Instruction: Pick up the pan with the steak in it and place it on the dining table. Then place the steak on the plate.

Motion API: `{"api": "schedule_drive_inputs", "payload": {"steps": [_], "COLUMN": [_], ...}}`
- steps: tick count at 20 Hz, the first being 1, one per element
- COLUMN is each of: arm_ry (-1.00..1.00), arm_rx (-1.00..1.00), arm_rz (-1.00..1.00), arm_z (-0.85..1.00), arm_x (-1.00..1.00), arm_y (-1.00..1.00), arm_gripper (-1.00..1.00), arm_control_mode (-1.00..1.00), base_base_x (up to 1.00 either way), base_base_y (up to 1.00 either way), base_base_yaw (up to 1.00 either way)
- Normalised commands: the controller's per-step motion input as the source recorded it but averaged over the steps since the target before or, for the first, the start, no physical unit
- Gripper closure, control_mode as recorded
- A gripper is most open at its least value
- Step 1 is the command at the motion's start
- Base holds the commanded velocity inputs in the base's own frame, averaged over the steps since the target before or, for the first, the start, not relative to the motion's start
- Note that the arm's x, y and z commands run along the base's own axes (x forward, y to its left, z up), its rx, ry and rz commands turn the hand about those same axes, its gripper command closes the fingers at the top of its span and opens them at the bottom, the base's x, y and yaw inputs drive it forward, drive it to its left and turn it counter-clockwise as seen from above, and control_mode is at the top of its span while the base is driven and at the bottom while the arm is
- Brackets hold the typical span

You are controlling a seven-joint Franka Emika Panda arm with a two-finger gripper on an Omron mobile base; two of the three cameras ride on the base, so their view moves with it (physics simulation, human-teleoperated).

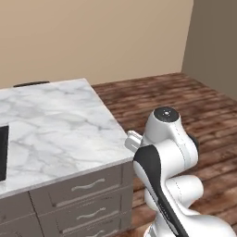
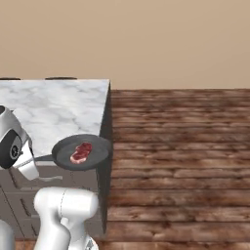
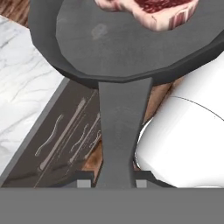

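One pan [image 2: 81, 152] hangs in the air by the tabletop's [image 2: 53, 110] front right corner, part over the marble, part past its right edge above the wood floor [image 2: 180, 146]. Steak [image 2: 81, 152] lies flat inside, near the pan's middle. Hand view: the pan handle [image 3: 118, 140] runs straight down betw. the two fingertips of the gripper [image 3: 111, 183], jaws shut tight on it, pan rim at top of the view w/ steak at far side. Right base view: handle points left toward the white arm [image 2: 14, 146].

Tabletop is bare white-grey marble, w/ a dark flat panel [image 1: 3, 152] at its left edge in the left base view. Drawer fronts [image 1: 88, 199] w/ curved pulls run below its front edge. Right of the tabletop's edge the wood floor is open all the way to the beige wall [image 2: 146, 44]; lots of free room on that side
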Motion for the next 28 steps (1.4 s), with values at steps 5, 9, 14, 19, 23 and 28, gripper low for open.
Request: {"api": "schedule_drive_inputs", "payload": {"steps": [5, 9, 14, 19, 23, 28], "arm_ry": [0.00, 0.00, 0.00, 0.00, 0.00, 0.00], "arm_rx": [0.00, 0.00, 0.00, 0.00, 0.00, 0.00], "arm_rz": [0.00, 0.00, 0.00, 0.00, 0.00, 0.00], "arm_z": [0.00, 0.00, 0.00, 0.00, 0.00, 0.00], "arm_x": [0.00, 0.00, 0.00, 0.00, 0.00, 0.00], "arm_y": [0.00, 0.00, 0.00, 0.00, 0.00, 0.00], "arm_gripper": [1.00, 1.00, 1.00, 1.00, 1.00, 1.00], "arm_control_mode": [1.00, 1.00, 1.00, 1.00, 1.00, 1.00], "base_base_x": [0.31, 0.34, 0.36, 0.66, 1.00, 1.00], "base_base_y": [-1.00, -1.00, -1.00, -0.95, -0.54, -0.28], "base_base_yaw": [-0.02, -0.01, -0.01, 0.00, 0.00, 0.01]}}
